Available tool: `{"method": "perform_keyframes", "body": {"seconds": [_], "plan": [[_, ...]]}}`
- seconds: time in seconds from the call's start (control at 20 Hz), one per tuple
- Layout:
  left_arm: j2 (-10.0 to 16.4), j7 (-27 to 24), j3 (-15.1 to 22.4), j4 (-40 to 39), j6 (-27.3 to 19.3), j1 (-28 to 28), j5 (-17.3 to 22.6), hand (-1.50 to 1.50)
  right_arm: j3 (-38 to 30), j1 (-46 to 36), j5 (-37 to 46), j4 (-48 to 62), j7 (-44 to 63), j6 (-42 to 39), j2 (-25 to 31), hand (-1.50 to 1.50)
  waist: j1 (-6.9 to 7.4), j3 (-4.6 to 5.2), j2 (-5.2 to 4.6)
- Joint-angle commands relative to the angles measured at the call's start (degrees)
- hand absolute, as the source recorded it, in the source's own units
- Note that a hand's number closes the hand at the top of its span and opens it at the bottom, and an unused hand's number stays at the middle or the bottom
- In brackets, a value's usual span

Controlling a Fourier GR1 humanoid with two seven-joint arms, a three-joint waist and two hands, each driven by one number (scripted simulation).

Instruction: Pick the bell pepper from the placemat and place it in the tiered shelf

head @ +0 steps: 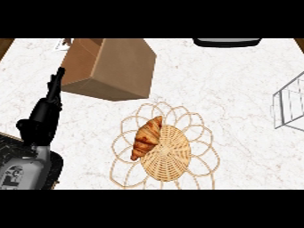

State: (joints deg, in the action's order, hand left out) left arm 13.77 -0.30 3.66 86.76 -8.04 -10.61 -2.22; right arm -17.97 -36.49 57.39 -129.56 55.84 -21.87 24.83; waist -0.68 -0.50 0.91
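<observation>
Status: the task is standing at its opening stage, and no step is showing as done.

- The placemat (200, 133) is lying at the middle of the worktop (233, 75). The only item it is carrying is a croissant (146, 136), lying across its upper left part.
- No bell pepper is showing anywhere in the head view; the croissant is occupying the placemat.
- The tiered shelf (299, 102), a wire frame, is standing at the right edge, well apart from the placemat. Its visible part is holding nothing.
- The left hand (43, 115) is resting at the left side, fingers straight and pointing up, open and gripping nothing, apart from the placemat.
- The right hand is not showing.
- A cardboard box (111, 67) is sitting beyond the placemat, near the left hand.

Judgement: the whole sequence is waiting to be done: reaching, grasping, lifting, carrying to the right and releasing in the shelf.
</observation>
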Motion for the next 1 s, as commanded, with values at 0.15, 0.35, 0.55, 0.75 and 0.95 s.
{"method": "perform_keyframes", "body": {"seconds": [0.15,0.35,0.55,0.75,0.95], "plan": [[-3.12,1.14,4.2,-2.32,3.83,2.48,1.13,0.0,-5.18,-2.44,-1.76,7.15,-3.43,-3.9,7.77,1.5,0.21,0.52,-0.89],[-4.03,1.97,4.26,-4.1,2.83,-0.36,-0.24,0.0,-7.16,-0.43,-0.68,13.4,-9.22,2.05,8.69,1.5,0.47,0.48,-1.26],[-3.65,3.07,3.97,-1.75,3.2,2.19,-0.14,0.0,-12.0,2.06,-1.77,17.6,-14.72,2.67,13.62,1.5,0.4,0.44,-1.06],[-4.77,2.59,3.9,-4.49,2.63,-0.86,-1.06,0.0,-5.06,3.38,1.48,19.1,-18.69,8.53,11.21,1.5,0.69,0.48,-1.3],[-3.52,2.72,2.88,-2.5,3.48,0.63,-0.99,0.0,-9.64,3.52,1.64,25.75,-20.77,14.47,11.81,1.5,0.68,0.48,-1.07]]}}
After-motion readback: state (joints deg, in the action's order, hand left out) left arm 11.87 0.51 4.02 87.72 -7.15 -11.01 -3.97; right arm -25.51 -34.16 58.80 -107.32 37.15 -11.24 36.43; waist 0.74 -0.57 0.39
